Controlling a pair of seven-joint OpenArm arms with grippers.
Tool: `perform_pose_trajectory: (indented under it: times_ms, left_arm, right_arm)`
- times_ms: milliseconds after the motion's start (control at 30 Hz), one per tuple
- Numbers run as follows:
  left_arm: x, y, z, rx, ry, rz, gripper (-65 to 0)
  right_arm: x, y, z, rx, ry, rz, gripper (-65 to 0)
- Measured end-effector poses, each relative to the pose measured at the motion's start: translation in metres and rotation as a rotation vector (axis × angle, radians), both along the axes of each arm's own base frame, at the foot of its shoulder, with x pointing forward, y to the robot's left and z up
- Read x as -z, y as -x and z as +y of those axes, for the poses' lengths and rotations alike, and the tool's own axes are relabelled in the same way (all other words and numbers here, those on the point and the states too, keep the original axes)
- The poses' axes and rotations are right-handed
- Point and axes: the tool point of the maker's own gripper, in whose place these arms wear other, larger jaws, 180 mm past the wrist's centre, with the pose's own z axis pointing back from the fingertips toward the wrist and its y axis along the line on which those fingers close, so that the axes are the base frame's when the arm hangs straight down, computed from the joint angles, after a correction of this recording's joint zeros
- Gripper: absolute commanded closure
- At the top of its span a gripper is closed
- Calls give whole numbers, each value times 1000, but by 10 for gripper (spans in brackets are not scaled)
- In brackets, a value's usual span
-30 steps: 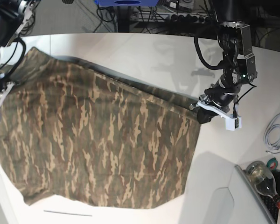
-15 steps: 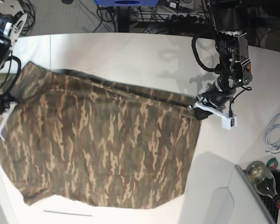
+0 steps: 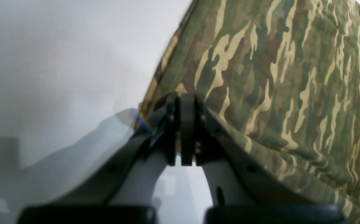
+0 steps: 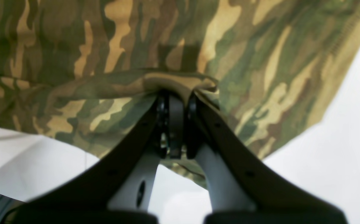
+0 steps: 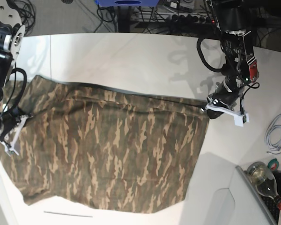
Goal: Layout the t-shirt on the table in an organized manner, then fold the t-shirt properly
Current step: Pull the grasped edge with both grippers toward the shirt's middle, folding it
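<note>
While you hold the t-shirt (image 5: 112, 145) by two far-apart spots, look at how it lies on the table (image 5: 145, 56). Its long way runs from 9 o'clock to 3 o'clock in the base view, and it is stretched between your two hands.

Your left gripper (image 5: 210, 106) sits at 3 o'clock of the shirt. Its jaws are pressed shut on the top corner there. Your right gripper (image 5: 10, 127) sits at 9 o'clock, and its jaws are pinched shut on the cloth edge too. From each hand, the shirt lies toward the other hand. No arm is nearer; each one has its own end.

I think the next move depends on that line between the hands. Pull both ends evenly apart and set them down together, and the top edge should lie straight. The side toward 6 o'clock already rests flat on the table.

Each view tells you something different. The base view shows the whole shirt and both arms, but the pinches are too small to check. The left wrist view shows the left gripper (image 3: 182, 102) closed right at the shirt's edge, with bare table at 9 o'clock. The right wrist view shows the right gripper (image 4: 174, 93) holding a small bunched fold, with cloth hanging loose at 6 o'clock.
</note>
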Motion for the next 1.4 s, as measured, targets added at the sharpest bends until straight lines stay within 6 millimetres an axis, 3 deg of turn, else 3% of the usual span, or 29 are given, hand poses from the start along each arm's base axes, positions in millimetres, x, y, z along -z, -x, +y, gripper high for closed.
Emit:
perform_pose_trajectory:
  times_ms: [333,567,800,1100,1400]
  left_arm:
    - [-20,-29,-5,26,-8,-54,0]
    - [-30,-44,-15,49,-2,-84,0]
    - [-9,-45,-13,27,29,-24,0]
    - [-15,-72,-17,22,58,-38,0]
    - [-5,-83,-17,-15,80,-39,0]
  right_arm:
    - [-16,-25,1,4,-11,-62,0]
    - [-8,-30,-1,70,-35,-89,0]
    - [-8,-36,2,73,-50,-127,0]
    - [-8,-44,4,79,-73,-173,0]
    - [4,-45,9,99,-115,-195,0]
